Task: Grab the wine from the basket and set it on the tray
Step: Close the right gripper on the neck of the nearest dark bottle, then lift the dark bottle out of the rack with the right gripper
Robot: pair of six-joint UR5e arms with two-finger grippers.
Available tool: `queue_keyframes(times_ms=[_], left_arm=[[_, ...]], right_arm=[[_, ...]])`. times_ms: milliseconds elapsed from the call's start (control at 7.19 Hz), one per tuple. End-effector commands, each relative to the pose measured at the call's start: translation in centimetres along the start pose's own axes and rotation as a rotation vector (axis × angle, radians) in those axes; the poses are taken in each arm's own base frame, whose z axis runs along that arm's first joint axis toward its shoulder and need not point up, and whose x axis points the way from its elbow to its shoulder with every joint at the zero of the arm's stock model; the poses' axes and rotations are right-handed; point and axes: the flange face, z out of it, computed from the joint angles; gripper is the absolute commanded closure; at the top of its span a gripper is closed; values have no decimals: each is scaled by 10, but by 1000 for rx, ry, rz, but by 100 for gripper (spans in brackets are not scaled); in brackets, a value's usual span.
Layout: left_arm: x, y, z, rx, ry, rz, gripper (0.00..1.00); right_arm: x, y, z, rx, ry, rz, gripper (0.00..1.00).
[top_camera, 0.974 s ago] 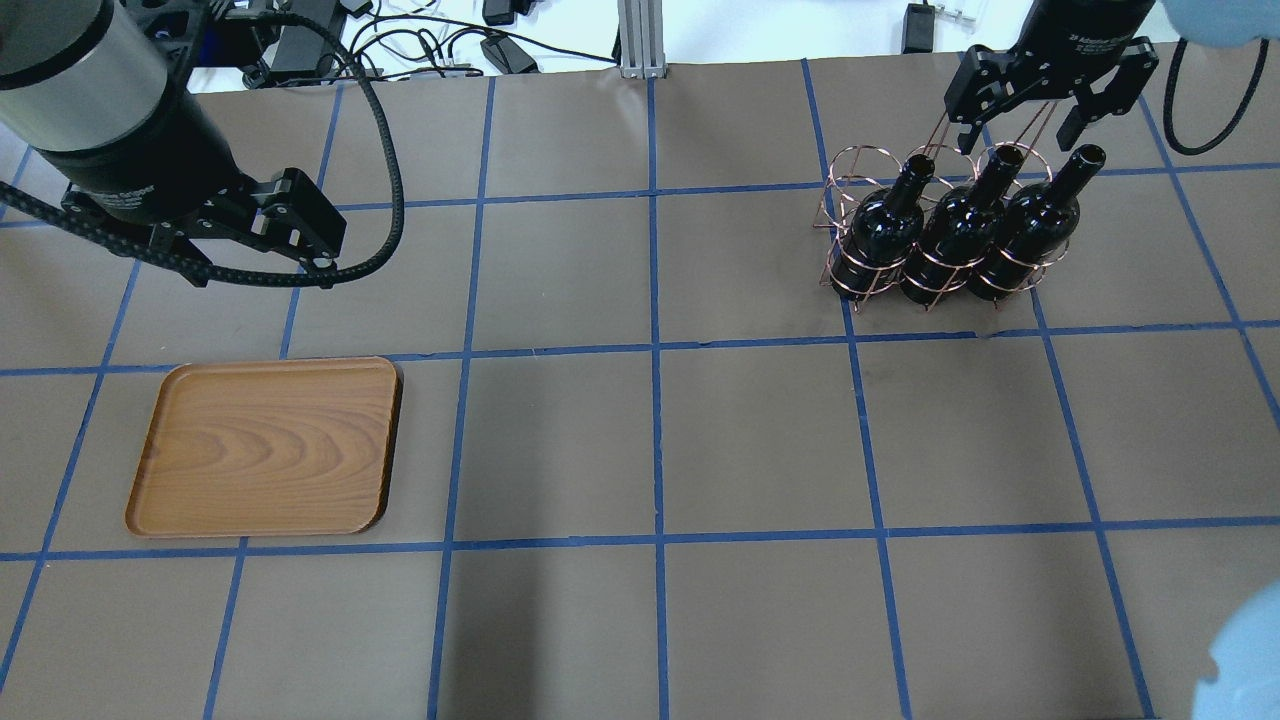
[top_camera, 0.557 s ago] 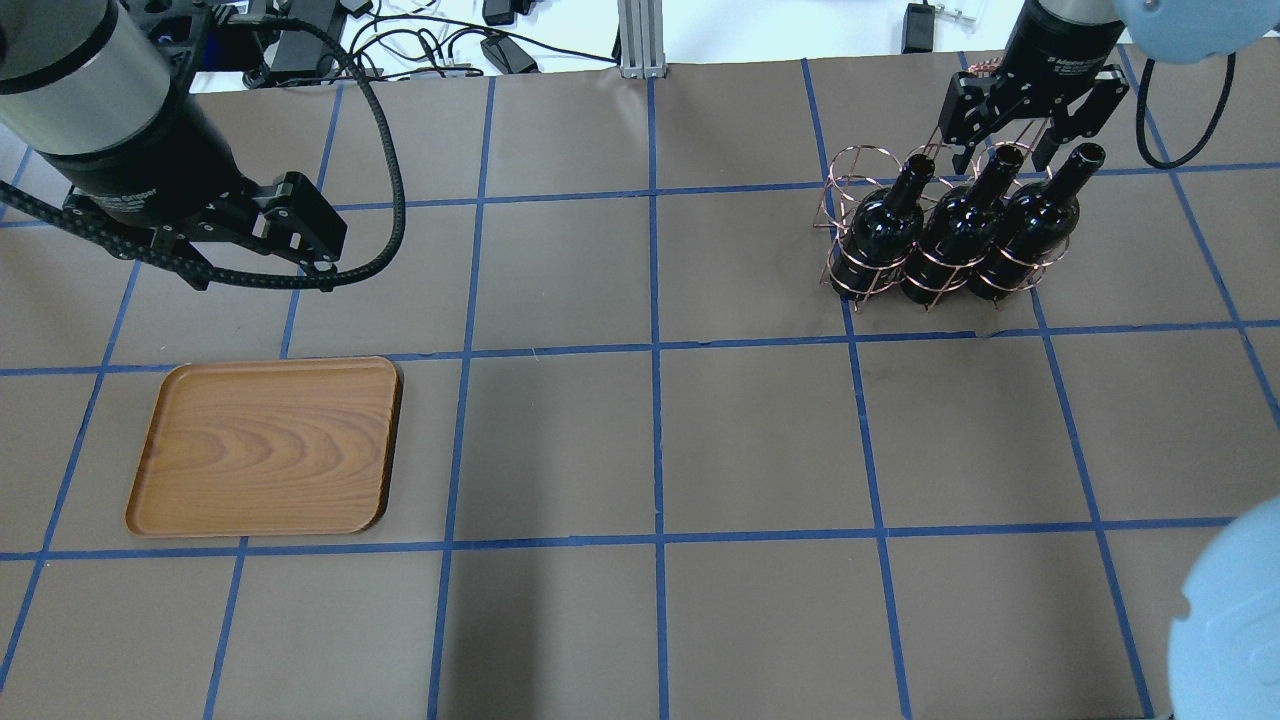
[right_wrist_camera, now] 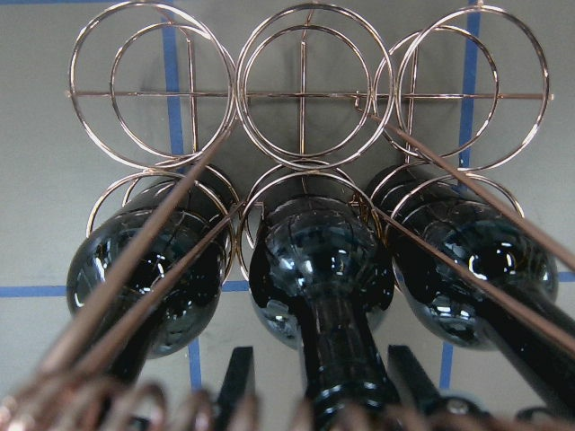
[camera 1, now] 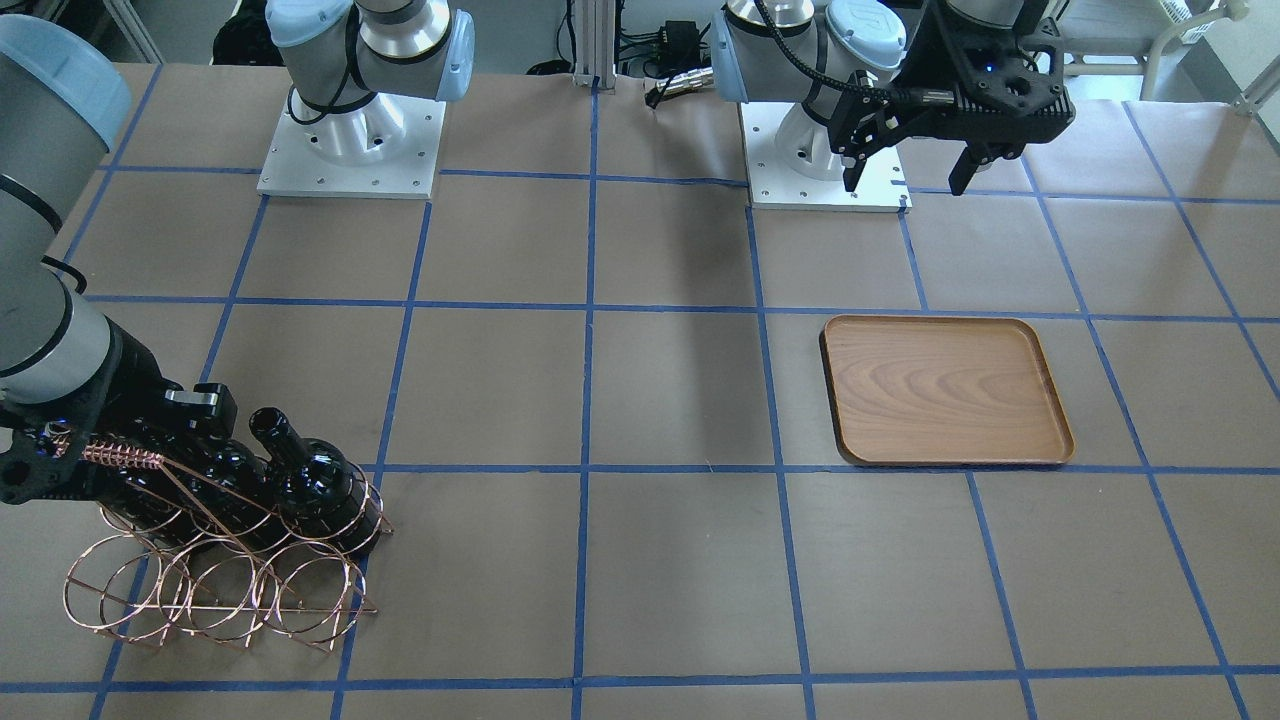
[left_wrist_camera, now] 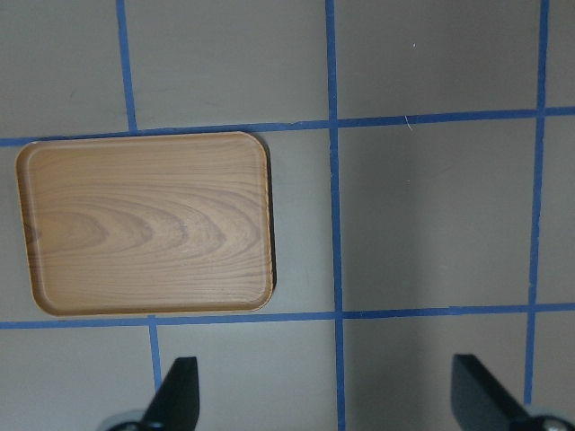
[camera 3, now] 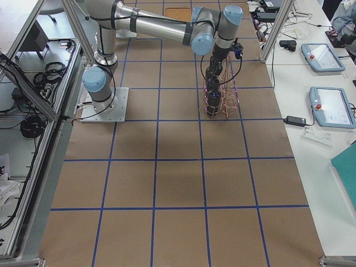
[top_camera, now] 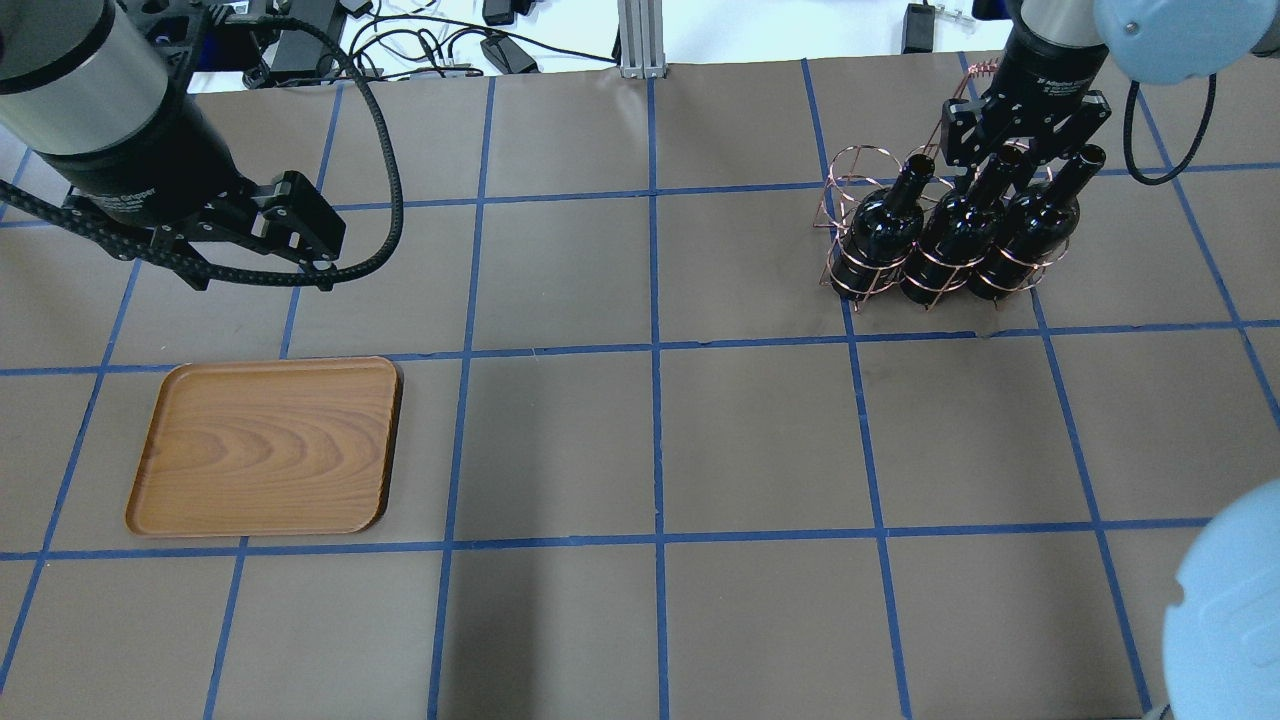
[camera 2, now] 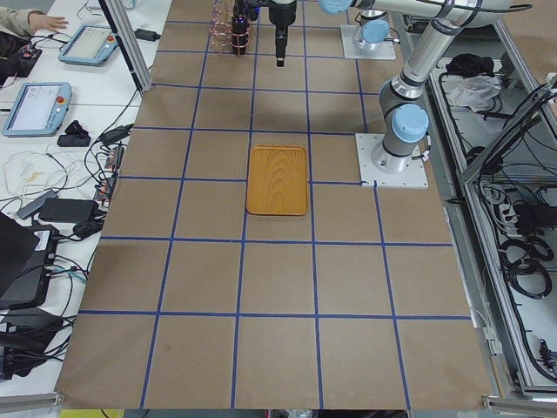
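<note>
arms [camera 3: 156, 25]: silver tubes, pale-blue joint caps | end effectors [camera 1: 903, 186]: black | cable [top_camera: 383, 150]: black braided | bases [camera 1: 350, 160]: white bolted plates

- The silver-and-black left arm [top_camera: 110, 130] reaches in over the brown gridded tabletop [top_camera: 650, 450], with its wrist held high.
- Its black two-finger left gripper [camera 1: 905, 182] points straight down, well above the tabletop. Its fingers [left_wrist_camera: 177, 395] are spread wide.
- The silver right arm [camera 3: 161, 28], with pale blue joint caps, stretches far out across the tabletop. Its forearm is nearly level and its wrist is bent downward.
- Its black two-finger right gripper [top_camera: 1005, 165] sits low and points downward, with its fingers [right_wrist_camera: 238, 377] parted.
</note>
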Motion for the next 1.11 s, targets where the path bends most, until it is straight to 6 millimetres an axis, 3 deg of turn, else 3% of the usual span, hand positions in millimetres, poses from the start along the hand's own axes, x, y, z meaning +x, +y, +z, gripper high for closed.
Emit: queue_keyframes(times_ms=[0, 278, 557, 696, 835, 974], left_arm=[[1, -1, 1, 1, 1, -4, 0], [1, -2, 1, 1, -2, -7, 0], [-8, -4, -1, 11, -10, -6, 0], [-23, -6, 0, 6, -5, -41, 0], [-37, -7, 0, 1, -8, -70, 0], [-43, -8, 0, 1, -8, -81, 0]], right_arm=[[1, 1, -12, 23, 5, -2, 93], [1, 10, -50, 64, 16, 2, 96], [-3, 50, -117, 68, 17, 0, 96], [-7, 79, -150, 72, 18, 0, 96], [-14, 106, -163, 36, 29, 2, 96], [-26, 123, -157, -20, 19, 39, 96]])
